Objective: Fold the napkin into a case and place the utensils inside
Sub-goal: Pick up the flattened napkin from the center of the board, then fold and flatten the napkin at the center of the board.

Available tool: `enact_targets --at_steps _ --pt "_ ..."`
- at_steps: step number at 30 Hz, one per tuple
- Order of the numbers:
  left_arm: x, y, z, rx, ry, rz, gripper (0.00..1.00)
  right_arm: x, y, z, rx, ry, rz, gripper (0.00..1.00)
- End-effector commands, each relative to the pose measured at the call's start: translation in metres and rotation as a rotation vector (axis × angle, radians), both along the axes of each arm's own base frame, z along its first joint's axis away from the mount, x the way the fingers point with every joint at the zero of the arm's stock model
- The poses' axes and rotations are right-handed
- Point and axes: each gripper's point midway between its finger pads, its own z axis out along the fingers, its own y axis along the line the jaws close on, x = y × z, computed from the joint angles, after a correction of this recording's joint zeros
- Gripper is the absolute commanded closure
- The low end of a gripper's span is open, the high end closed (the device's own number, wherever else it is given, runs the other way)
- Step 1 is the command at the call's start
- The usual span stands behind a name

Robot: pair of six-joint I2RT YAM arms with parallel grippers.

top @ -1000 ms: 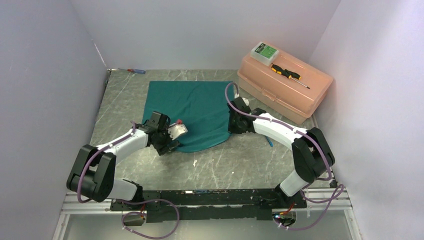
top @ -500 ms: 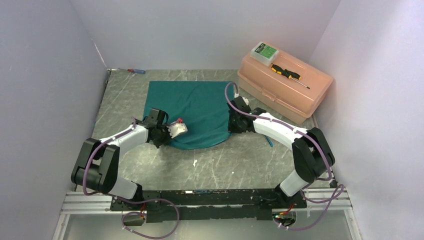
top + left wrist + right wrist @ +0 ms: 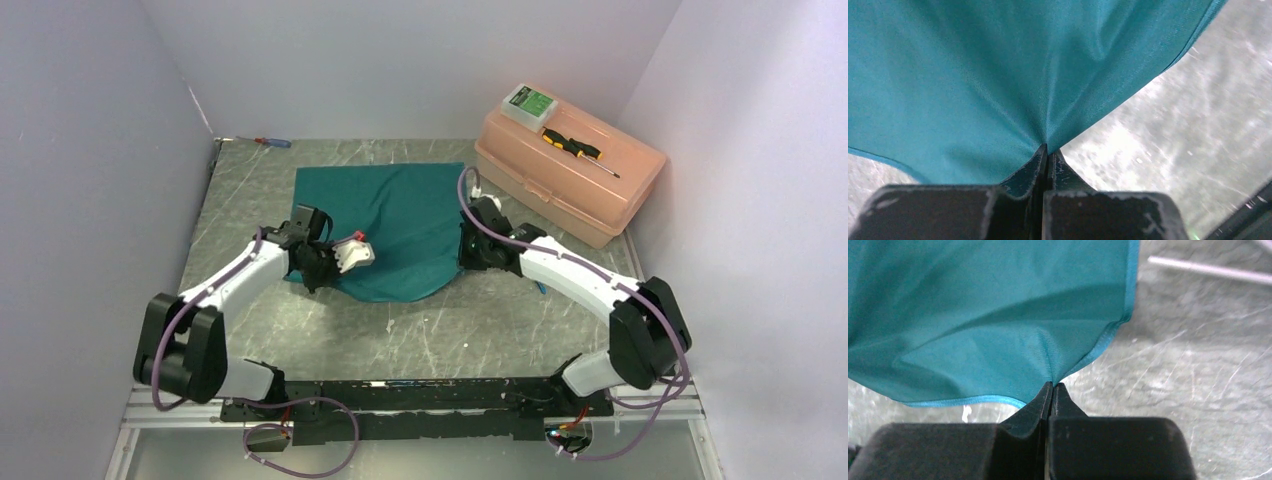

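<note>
- The teal napkin [image 3: 385,215] lies spread in a single layer on the marbled worktop [image 3: 450,330], just left of the peach toolbox [image 3: 540,190] and not touching it. No case has been formed yet.
- One napkin, two grips: the right pincer [image 3: 1052,387] is clamped on the hem corner beside the toolbox's near end. The left pincer [image 3: 1048,150] is clamped on the matching corner on the side away from the toolbox.
- In both wrist views the cloth puckers into the closed jaws. The paired hold looks meant to lift that hem evenly and carry it over for a first fold.
- Utensils wait off the cloth, apparently so it can be folded freely. One blue utensil [image 3: 541,287] lies off the toolbox's near end, partly hidden by the right arm, and one white stick [image 3: 1198,267] lies beyond the napkin's edge. A second stick cannot be confirmed.
- Two screwdrivers sit apart from the work. A yellow-and-black screwdriver [image 3: 580,150] rests on the toolbox lid beside one small green-labelled box [image 3: 528,102]. A red-and-blue screwdriver [image 3: 270,142] lies in the corner far left of the toolbox.
</note>
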Motion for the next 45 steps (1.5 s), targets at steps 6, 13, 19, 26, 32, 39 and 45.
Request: enact_targets --at_steps 6,13,19,26,32,39,45 --pt "-0.098 0.018 0.024 -0.017 0.15 -0.08 0.97 -0.087 0.015 -0.012 -0.049 0.071 0.087 1.0" --pt "-0.131 0.021 0.031 -0.043 0.209 -0.105 0.97 -0.113 0.007 0.011 -0.03 0.073 0.056 1.0" --pt "-0.101 0.03 0.017 0.02 0.103 -0.047 0.84 -0.111 0.002 0.04 -0.053 0.055 0.057 1.0" --pt "-0.022 0.016 0.033 0.01 -0.076 0.039 0.89 -0.061 0.001 0.055 -0.07 -0.012 0.033 1.0" --pt "0.023 0.005 0.032 0.031 -0.09 0.03 0.92 0.006 0.004 0.073 -0.048 -0.083 0.013 1.0" --pt "0.097 0.011 0.023 0.11 -0.166 0.093 0.94 0.077 0.01 0.064 -0.085 -0.11 -0.002 1.0" --pt "0.165 0.028 0.019 0.192 -0.241 0.245 0.81 0.133 0.004 0.033 -0.163 -0.101 -0.034 1.0"
